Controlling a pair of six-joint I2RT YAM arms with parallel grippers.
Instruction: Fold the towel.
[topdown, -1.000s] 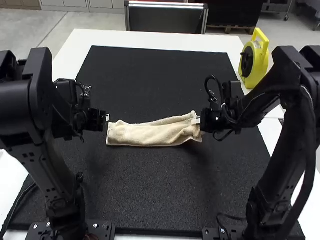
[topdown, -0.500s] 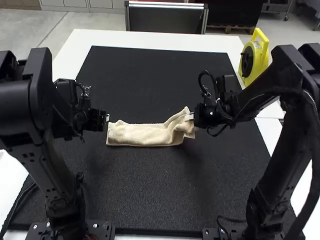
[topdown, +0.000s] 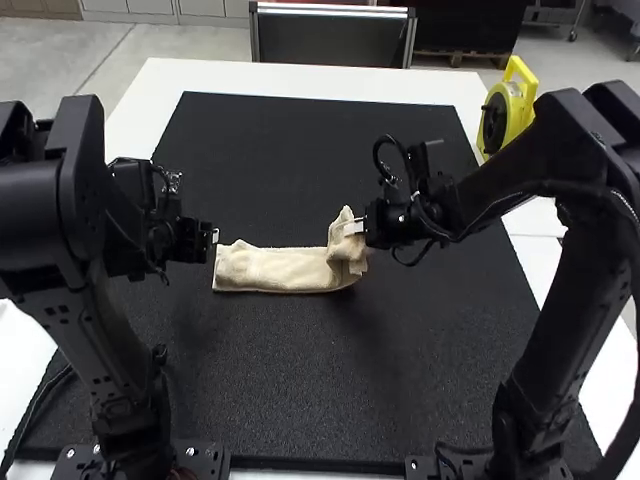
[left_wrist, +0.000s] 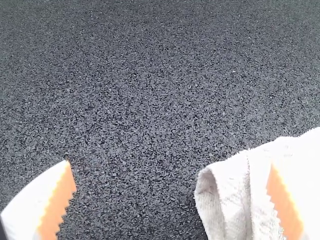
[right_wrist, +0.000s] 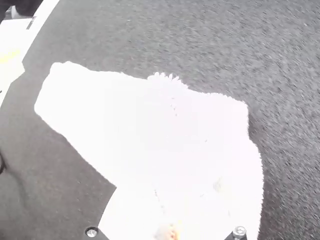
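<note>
Cream and fuzzy, the towel (topdown: 275, 271) lies as a narrow strip on the black mat (topdown: 300, 380) atop the white bench (topdown: 300, 73), running from nine o'clock towards the mat's middle. A seam shows near its nine o'clock end, just beside the left claw (topdown: 214, 236), whose fingers (left_wrist: 62, 195) stand wide apart, gripping nothing. At the strip's three o'clock end, the right claw (topdown: 354, 228) is closed on the towel, holding that end raised and bunched.

1 towel (topdown: 280, 270) | 2 hands (topdown: 214, 236) | 2 arms (topdown: 575, 290) | 1 mat (topdown: 300, 370) | 1 reel (topdown: 516, 112) | 1 table (topdown: 300, 78)
</note>
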